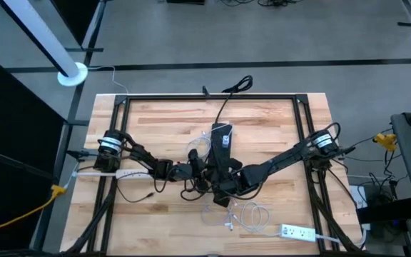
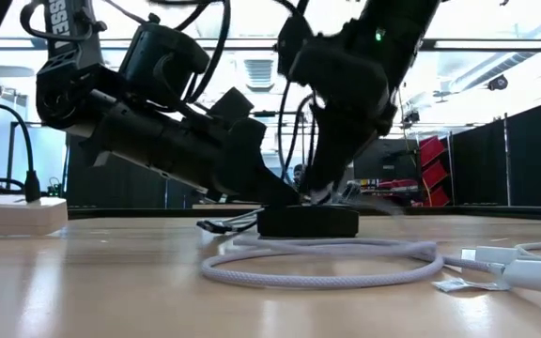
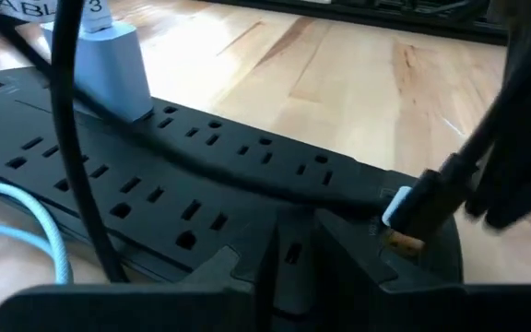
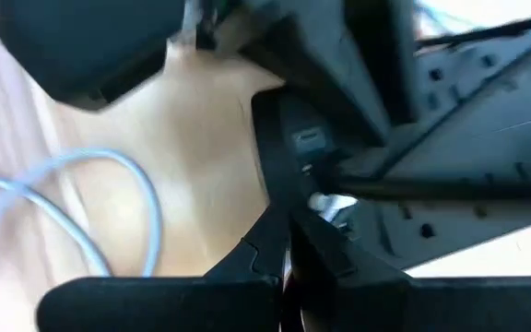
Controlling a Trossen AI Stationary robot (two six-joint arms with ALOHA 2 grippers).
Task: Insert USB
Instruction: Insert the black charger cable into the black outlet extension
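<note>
USB plug at strip's near end, not yet in

USB plug (image 3: 411,214) sits at near end of black power strip (image 3: 201,189), mid tabletop (image 1: 163,121), pinched in right claw (image 4: 295,221). Left claw (image 3: 275,242), fingers pressed together, bears on strip's end, prob. steadying it. To seat well: square plug w/ port, push straight, keep strip pinned.

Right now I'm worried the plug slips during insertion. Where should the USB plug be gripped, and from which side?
Probably on the dark moulded body of the USB plug, just behind its metal tip, never on the cable. It lies tilted over the end of the black power strip, tip down towards it, so come from behind, cable side, jaws across its flat faces, leaving the tip free.
</note>
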